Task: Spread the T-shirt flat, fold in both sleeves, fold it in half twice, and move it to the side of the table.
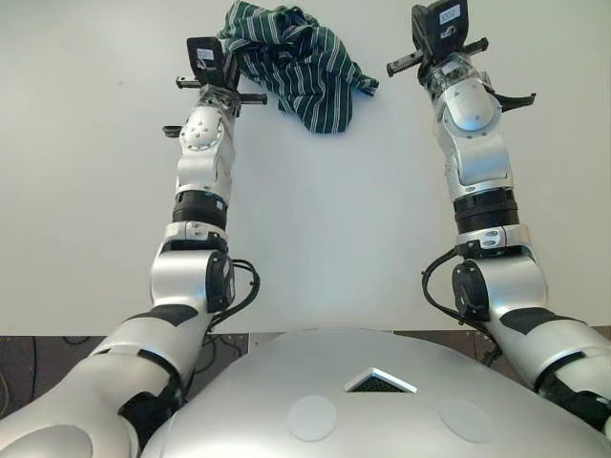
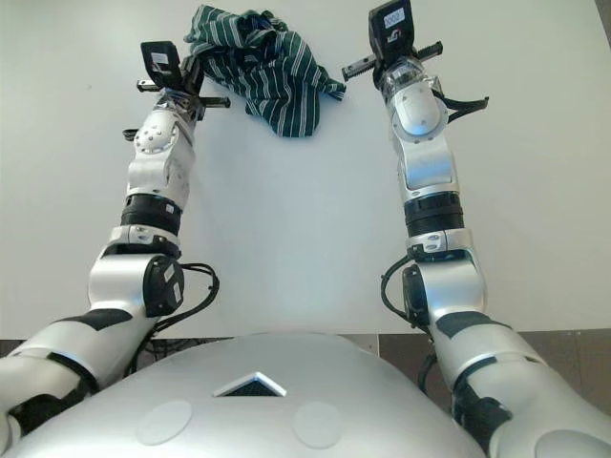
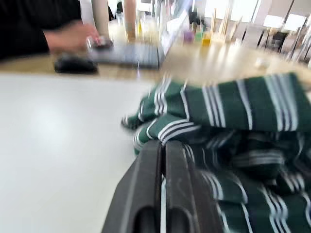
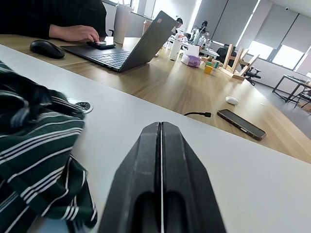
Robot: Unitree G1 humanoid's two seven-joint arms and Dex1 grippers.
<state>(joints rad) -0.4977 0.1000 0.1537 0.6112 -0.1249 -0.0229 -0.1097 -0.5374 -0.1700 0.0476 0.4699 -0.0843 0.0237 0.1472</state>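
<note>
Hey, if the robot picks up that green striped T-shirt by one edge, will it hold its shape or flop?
Probably floppy: the T-shirt lies crumpled in soft folds, so lifting one edge would likely let the rest hang and trail. It looks like thin fabric, so probably light. Pushed, it would more likely bunch up than slide whole across the white table.

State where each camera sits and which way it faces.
Eye views: head, looking forward and down at table, T-shirt; left arm, right arm show.
Left wrist: left arm, looking along shut left hand into T-shirt.
Right wrist: right arm, looking past shut right hand, T-shirt beside it.
All share the T-shirt.
</note>
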